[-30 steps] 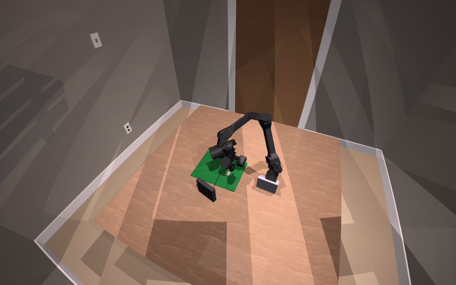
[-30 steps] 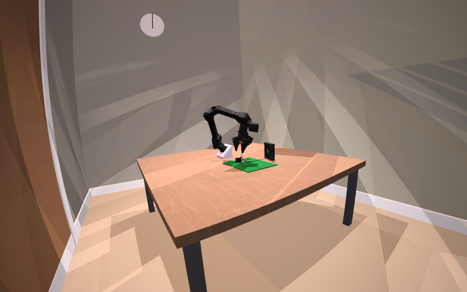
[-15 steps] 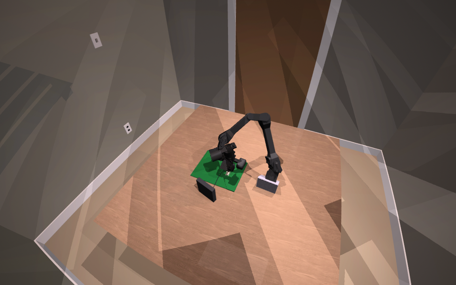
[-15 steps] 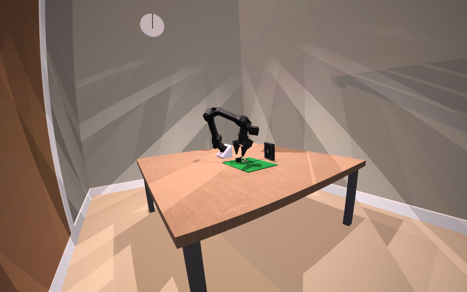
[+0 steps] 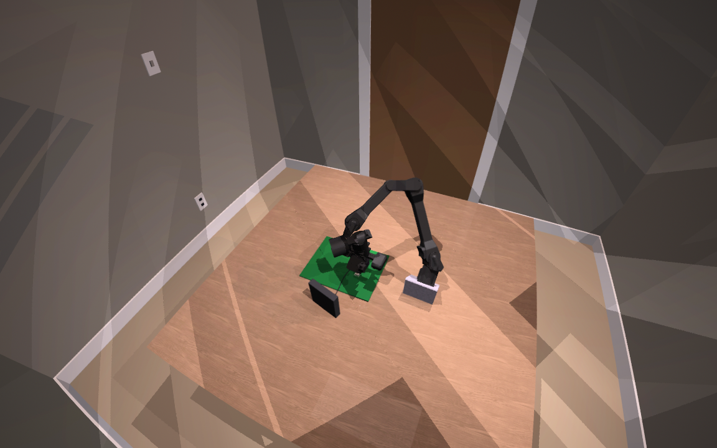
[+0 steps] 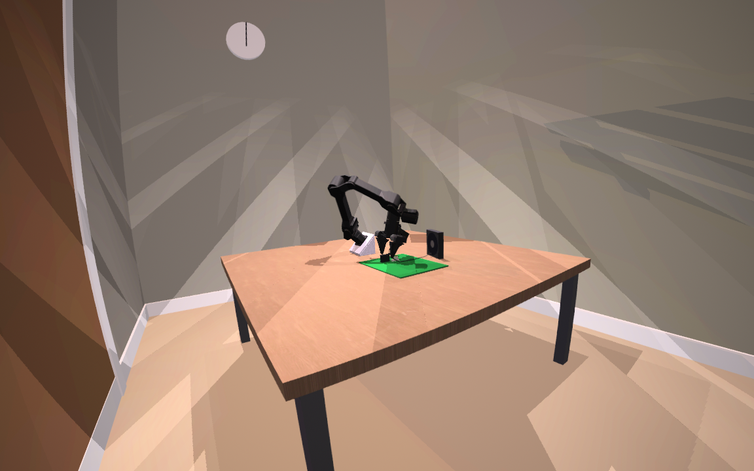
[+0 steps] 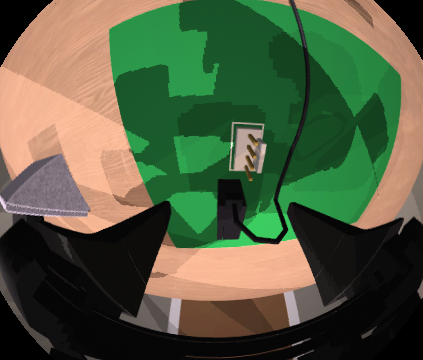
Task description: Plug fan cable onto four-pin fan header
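Note:
The black plug [image 7: 229, 220] [image 6: 384, 258] lies on the green board [image 7: 141, 50] [image 5: 310, 270] [image 6: 403, 274], off the header. Its black cable [image 7: 307, 90] loops out beside it and runs to the fan [image 5: 323, 298] [image 6: 434, 243]. The white four-pin header [image 7: 241, 145] [image 5: 356, 274] is just beyond the plug in the wrist view, with its pins bare. My gripper [image 7: 231, 208] [image 6: 388, 256] is open and low over the board, fingertips on either side of the plug with gaps. Whether a fingertip touches the board is unclear. The arm hides the plug in the top view.
The fan stands upright on the wooden table [image 5: 383, 356] [image 6: 332, 304], just off the board's edge. The pale wedge-shaped arm base [image 5: 419, 290] [image 6: 363, 244] [image 7: 46, 187] stands on the other side of the board. The cable passes beside the header and bends near one fingertip in the wrist view.

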